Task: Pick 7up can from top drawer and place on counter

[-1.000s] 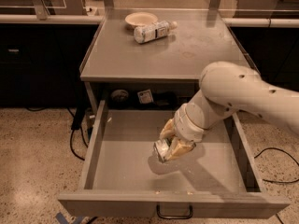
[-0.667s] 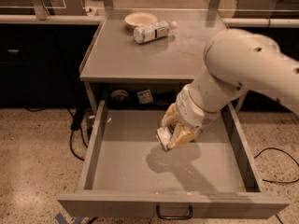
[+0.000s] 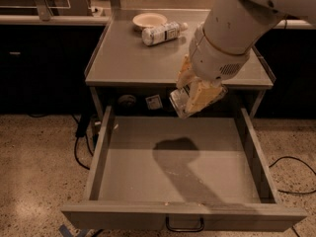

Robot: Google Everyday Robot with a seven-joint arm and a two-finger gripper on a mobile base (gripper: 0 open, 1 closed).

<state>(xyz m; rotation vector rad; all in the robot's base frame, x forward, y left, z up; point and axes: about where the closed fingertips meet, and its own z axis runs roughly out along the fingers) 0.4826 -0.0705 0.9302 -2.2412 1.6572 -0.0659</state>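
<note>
My gripper (image 3: 193, 94) is shut on the 7up can (image 3: 179, 101), a small silvery can held between the yellowish fingers (image 3: 201, 94). It hangs in the air above the back of the open top drawer (image 3: 103, 152), just in front of the counter's front edge (image 3: 148, 80). The can's label is mostly hidden by the fingers. The drawer floor below holds only the arm's shadow. The dark pull handle (image 3: 184, 227) shows on the drawer front.
On the counter's far side lie a white-capped plastic bottle (image 3: 162, 32) on its side and a shallow white bowl (image 3: 149, 20). Cables (image 3: 79, 147) trail on the speckled floor at both sides of the cabinet.
The gripper has lifted the can up out of the drawer and back toward the counter's front edge. The arm has risen with it.
</note>
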